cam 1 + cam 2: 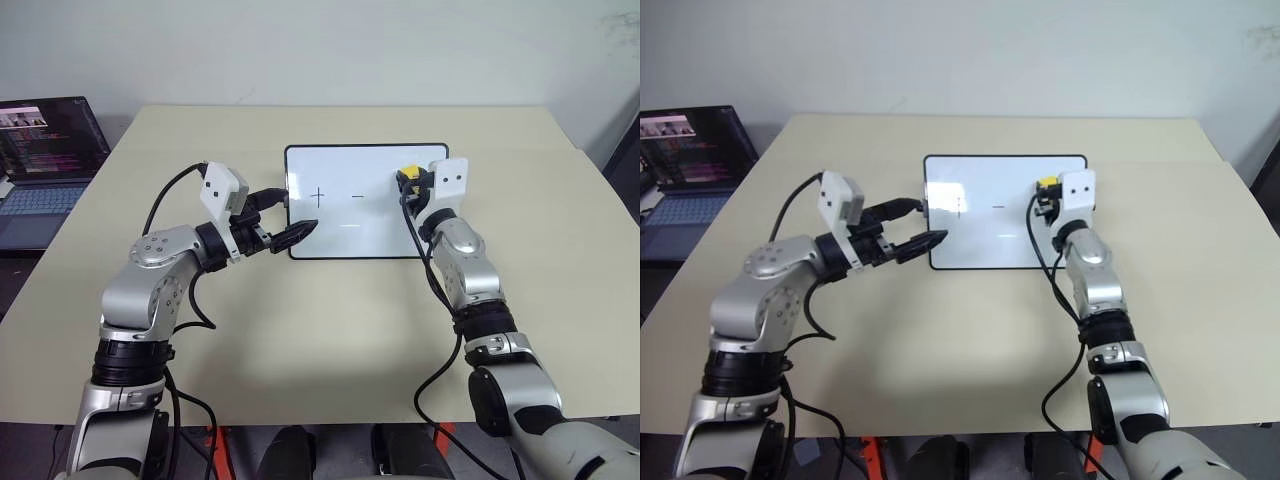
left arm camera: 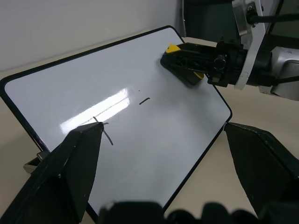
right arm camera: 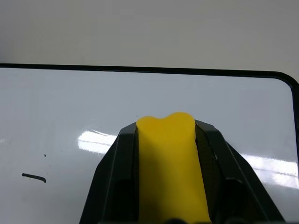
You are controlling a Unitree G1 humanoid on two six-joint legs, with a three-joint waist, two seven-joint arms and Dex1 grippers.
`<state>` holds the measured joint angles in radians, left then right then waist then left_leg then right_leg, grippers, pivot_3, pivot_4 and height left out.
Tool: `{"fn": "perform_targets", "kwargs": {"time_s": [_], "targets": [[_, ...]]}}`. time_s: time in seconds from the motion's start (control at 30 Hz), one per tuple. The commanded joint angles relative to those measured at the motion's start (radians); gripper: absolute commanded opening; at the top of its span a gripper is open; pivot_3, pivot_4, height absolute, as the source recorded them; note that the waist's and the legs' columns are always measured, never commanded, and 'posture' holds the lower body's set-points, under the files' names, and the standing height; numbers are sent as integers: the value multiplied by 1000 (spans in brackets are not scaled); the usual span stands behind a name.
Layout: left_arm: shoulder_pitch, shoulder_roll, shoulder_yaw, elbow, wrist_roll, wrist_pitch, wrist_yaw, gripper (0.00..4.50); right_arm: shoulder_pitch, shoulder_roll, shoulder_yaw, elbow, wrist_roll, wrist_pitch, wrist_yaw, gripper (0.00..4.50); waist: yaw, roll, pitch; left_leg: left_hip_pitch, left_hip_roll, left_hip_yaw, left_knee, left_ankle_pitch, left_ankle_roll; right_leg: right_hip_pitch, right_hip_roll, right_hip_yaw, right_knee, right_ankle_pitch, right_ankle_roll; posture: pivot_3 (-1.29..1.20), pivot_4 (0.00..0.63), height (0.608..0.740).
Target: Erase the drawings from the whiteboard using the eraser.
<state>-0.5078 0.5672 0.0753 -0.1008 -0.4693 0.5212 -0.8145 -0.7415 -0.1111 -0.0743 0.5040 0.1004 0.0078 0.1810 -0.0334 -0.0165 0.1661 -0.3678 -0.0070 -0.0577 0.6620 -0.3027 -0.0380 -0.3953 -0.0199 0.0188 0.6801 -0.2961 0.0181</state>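
Note:
The whiteboard (image 1: 375, 225) stands propped up on the beige table. Its drawings are a plus sign (image 1: 318, 196), a short dash (image 1: 358, 197) and a tiny dot (image 3: 45, 155) near the dash. My right gripper (image 1: 408, 181) is shut on the yellow eraser (image 1: 408, 173) over the board's far right part; the right wrist view shows the eraser (image 3: 168, 163) squeezed between both fingers. I cannot tell whether it touches the board. My left gripper (image 1: 298, 212) stands open at the board's left edge, its fingers spread either side of the near left corner.
An open laptop (image 1: 45, 160) sits on a lower surface beyond the table's left edge. The table (image 1: 330, 320) has bare room in front of the board and to its right. Cables hang from both arms.

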Motion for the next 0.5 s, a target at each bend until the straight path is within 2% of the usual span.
{"fn": "perform_targets", "kwargs": {"time_s": [0.03,0.3,0.5], "targets": [[3,15,27,-53,-13,0,9,4500,58,-6,4,-52,-1,15,8,1290,0,0,0,0,0,0,0,0,0,0,0,0,0,0,0,0,150,740],[-6,10,22,-50,-12,7,10,4500,224,-3,23,-285,8,138,6,1290,1,0,0,1,0,0,1,0,0,1,0,0,1,0,0,0,150,740],[-15,7,15,-38,-11,4,7,4500,251,-26,1,-384,8,205,-1,1290,1,0,0,1,0,0,1,0,0,1,0,0,1,0,0,0,150,740]]}}
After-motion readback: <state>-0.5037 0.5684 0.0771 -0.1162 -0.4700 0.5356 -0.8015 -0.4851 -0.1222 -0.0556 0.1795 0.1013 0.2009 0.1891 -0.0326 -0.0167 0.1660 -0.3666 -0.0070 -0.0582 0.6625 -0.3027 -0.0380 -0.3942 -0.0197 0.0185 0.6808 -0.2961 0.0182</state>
